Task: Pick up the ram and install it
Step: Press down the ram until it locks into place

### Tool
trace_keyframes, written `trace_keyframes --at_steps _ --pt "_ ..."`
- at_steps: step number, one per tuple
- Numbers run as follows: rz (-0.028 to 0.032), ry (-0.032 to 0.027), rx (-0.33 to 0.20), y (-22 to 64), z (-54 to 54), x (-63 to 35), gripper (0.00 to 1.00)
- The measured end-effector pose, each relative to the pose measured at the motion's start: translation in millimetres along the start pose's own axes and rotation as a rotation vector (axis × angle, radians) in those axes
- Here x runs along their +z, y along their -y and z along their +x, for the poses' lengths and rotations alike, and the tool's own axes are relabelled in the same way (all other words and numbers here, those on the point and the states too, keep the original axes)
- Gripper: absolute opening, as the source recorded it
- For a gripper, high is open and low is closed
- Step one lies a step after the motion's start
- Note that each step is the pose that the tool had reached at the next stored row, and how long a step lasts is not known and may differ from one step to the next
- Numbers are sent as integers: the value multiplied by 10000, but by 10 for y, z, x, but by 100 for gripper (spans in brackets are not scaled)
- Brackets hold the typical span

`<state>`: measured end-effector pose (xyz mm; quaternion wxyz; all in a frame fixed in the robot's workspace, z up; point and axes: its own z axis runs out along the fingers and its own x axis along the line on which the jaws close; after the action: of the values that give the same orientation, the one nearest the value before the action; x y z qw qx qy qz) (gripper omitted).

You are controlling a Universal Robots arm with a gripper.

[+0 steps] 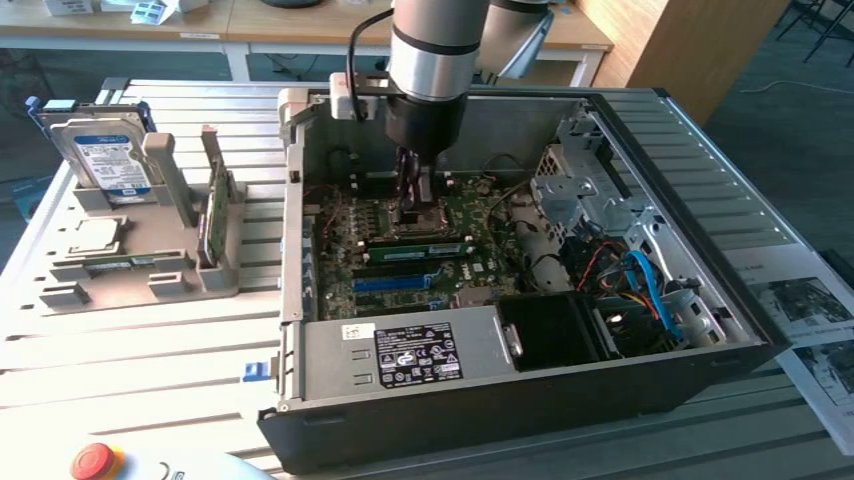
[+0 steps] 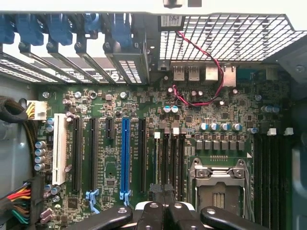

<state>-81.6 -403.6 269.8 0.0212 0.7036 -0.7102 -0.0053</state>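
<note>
the gripper (image 1: 420, 195) hangs inside the open computer case (image 1: 400, 420), low over the motherboard (image 1: 461, 272), fingers pressed together with nothing visibly pinched (the wrist view shows them meeting above the board's slots). the ram (image 1: 215, 212) stands on edge in a motherboard slot inside the case, just below the gripper in the exterior view. judging by that, the pick-up is already done; pressing it in calls for shut fingers squared to the stick's thin top edge.
</note>
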Motion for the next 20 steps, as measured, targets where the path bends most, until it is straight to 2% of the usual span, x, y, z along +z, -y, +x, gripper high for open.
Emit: trace_keyframes --at_steps 9,20 --pt "-8 -2 -1 24 1 -2 10" --pt "-20 -3 -37 192 14 -8 10"
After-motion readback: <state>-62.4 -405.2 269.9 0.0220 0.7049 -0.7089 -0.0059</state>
